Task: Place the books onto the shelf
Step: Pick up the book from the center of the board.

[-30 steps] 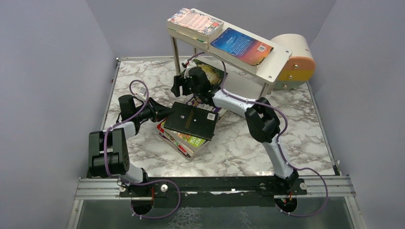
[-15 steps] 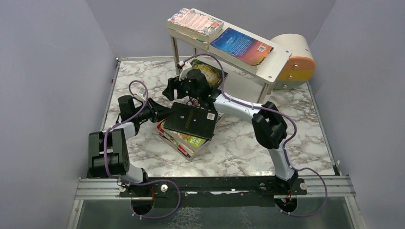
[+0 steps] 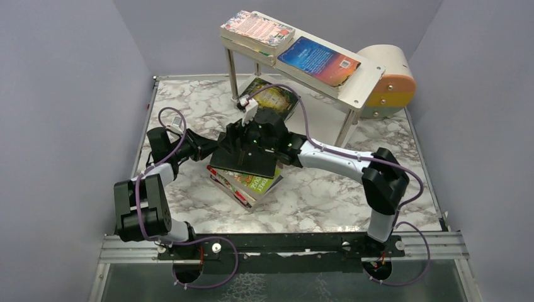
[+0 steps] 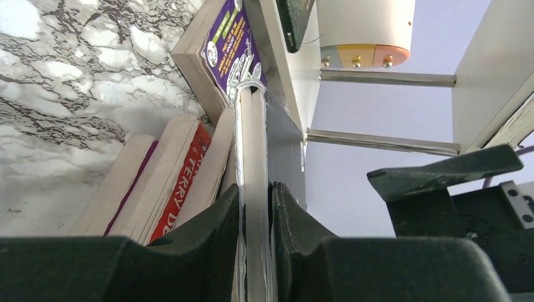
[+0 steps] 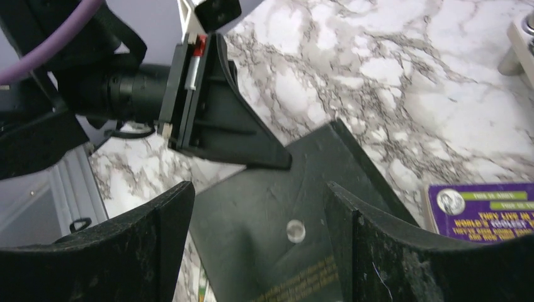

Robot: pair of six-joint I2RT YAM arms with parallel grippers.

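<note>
Marble table | black book clenched in left end effector | right end effector released above it | shelf holds at least three books

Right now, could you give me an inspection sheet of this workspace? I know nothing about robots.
Surface: marble table, no spills seen.
Job's things: black book held by one edge over a stack of books; green book below the top board of the shelf; blue book and patterned book on top of it.
Clutter: round box beside the shelf.
End effectors: left end effector shut on the black book; right end effector open, above that book.
Cables: purple cables looped along both arms, none seen snagged.
Surroundings: plain walls; nothing else seen.
</note>
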